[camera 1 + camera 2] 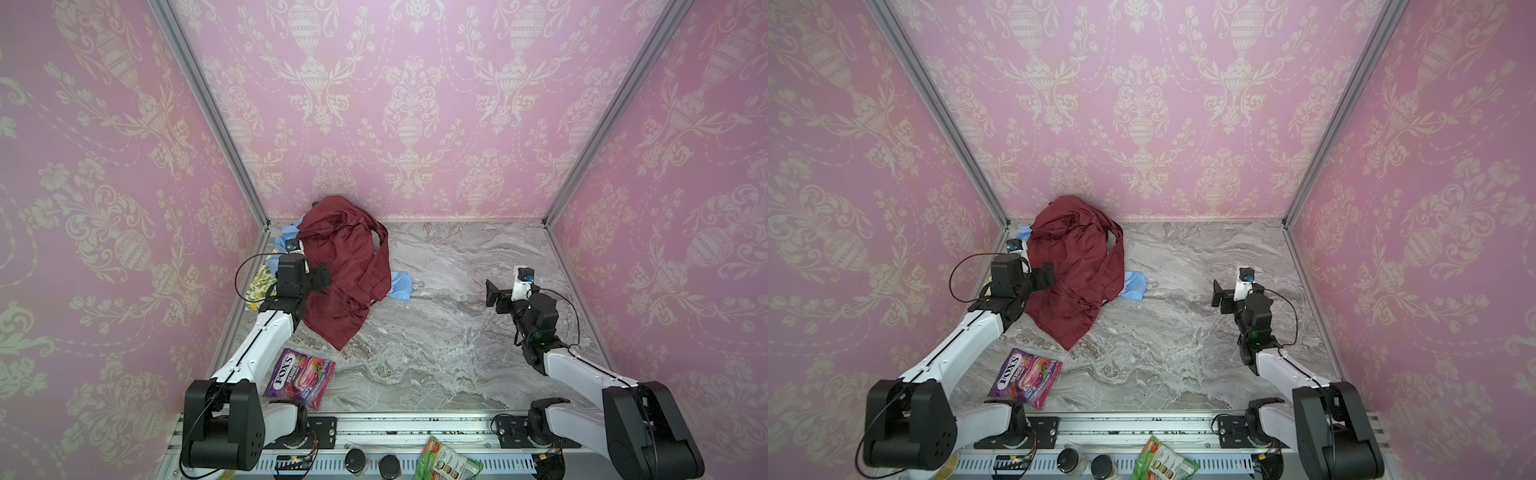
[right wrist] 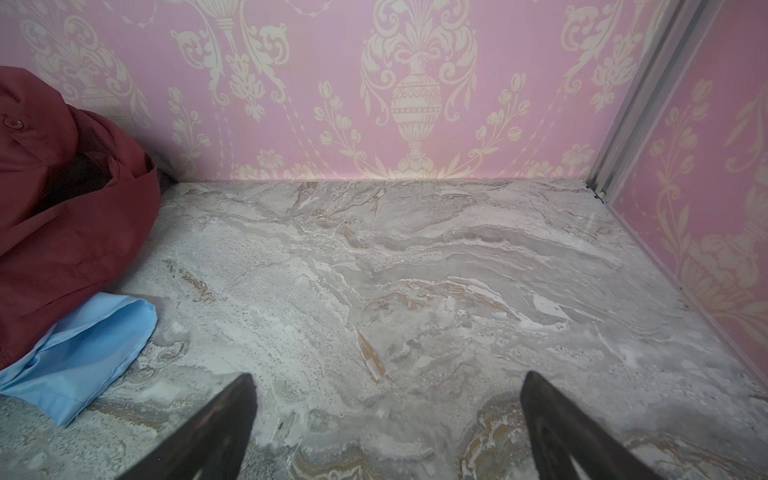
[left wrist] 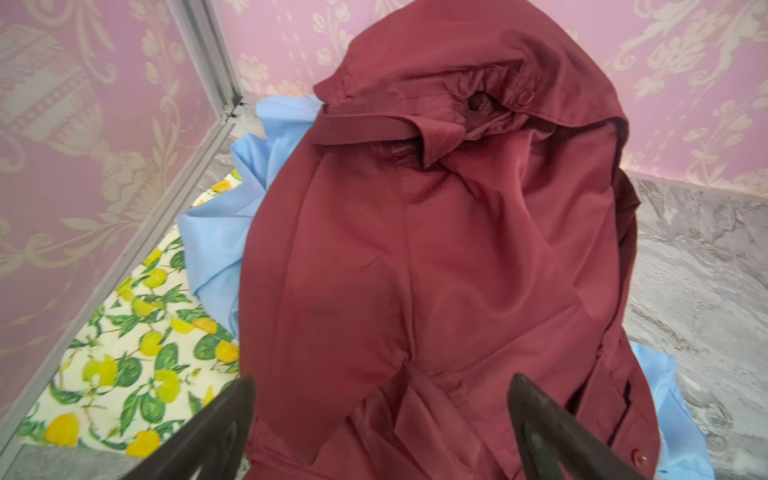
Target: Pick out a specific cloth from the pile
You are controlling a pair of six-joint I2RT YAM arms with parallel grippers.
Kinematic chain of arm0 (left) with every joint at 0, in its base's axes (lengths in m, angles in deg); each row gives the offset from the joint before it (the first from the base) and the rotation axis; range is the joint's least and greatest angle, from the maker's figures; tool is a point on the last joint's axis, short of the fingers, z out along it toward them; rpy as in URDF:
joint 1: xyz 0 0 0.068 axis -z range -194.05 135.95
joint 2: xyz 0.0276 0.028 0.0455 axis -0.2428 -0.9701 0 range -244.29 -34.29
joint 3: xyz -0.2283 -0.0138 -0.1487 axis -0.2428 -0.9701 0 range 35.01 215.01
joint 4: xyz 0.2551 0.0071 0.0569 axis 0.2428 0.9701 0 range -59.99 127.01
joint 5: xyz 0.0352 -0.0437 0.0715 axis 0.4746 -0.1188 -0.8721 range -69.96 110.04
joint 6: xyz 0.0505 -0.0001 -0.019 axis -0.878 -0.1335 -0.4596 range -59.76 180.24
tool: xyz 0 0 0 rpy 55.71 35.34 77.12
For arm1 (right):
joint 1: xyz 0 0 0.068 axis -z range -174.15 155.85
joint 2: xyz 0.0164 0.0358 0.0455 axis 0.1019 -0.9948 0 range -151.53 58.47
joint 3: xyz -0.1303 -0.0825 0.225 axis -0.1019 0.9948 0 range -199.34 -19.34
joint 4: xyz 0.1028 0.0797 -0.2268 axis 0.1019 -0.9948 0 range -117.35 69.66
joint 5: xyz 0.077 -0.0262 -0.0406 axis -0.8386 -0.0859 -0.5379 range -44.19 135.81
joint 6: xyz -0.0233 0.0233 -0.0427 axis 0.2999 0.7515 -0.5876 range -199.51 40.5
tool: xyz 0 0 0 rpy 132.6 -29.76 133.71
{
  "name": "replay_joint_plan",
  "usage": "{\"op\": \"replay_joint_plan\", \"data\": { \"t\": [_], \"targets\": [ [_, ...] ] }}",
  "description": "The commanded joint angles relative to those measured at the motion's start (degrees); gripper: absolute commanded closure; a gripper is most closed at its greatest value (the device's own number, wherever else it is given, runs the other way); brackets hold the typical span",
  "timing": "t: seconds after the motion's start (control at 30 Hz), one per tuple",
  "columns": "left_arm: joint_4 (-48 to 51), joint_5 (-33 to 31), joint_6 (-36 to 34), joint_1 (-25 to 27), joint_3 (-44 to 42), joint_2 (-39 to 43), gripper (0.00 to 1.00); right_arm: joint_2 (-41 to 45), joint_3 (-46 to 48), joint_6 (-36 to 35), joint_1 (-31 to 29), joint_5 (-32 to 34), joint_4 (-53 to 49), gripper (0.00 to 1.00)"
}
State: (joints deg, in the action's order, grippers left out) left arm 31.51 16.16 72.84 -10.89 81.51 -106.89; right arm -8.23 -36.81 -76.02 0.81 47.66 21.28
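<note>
Now, left arm stretched forward, left fingers spread over pile, right arm bent, right fingers spread.

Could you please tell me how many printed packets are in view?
2: purple Fox's packet on the table near the left arm; green packet on the front frame.

Pink damask walls — grey marble flr
</note>
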Motion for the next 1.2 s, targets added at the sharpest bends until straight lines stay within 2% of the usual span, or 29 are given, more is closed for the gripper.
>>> {"op": "replay_joint_plan", "data": {
  "t": [0.0, 0.4, 0.63, 0.97, 1.17],
  "targets": [
    [3.63, 2.47, 0.17, 1.66, 2.88, -3.09, 0.03, 0.71, -1.47, 1.18, -0.51, -1.34, -1.0, 0.0],
    [7.22, -1.32, -1.08, 6.38, 9.5, -12.35, 0.03, -0.28, -2.37, 0.9, -0.54, -0.77, -1.93, 0.0],
    [10.66, -2.61, -0.82, 8.84, 11.17, -11.84, 0.05, -0.89, -2.77, 0.48, -0.58, -0.88, -2.18, 0.0],
    [18.69, -7.61, -2.56, 17.84, 15.71, -11.5, 0.07, -1.83, -4.09, 0.11, -0.72, -1.62, -3.44, 0.0],
    [22.04, -5.73, -1.58, 19.08, 18.77, -12.58, 0.06, -1.95, -8.12, 3.67, -3.84, -2.04, -9.06, 0.02]
  ]
}}
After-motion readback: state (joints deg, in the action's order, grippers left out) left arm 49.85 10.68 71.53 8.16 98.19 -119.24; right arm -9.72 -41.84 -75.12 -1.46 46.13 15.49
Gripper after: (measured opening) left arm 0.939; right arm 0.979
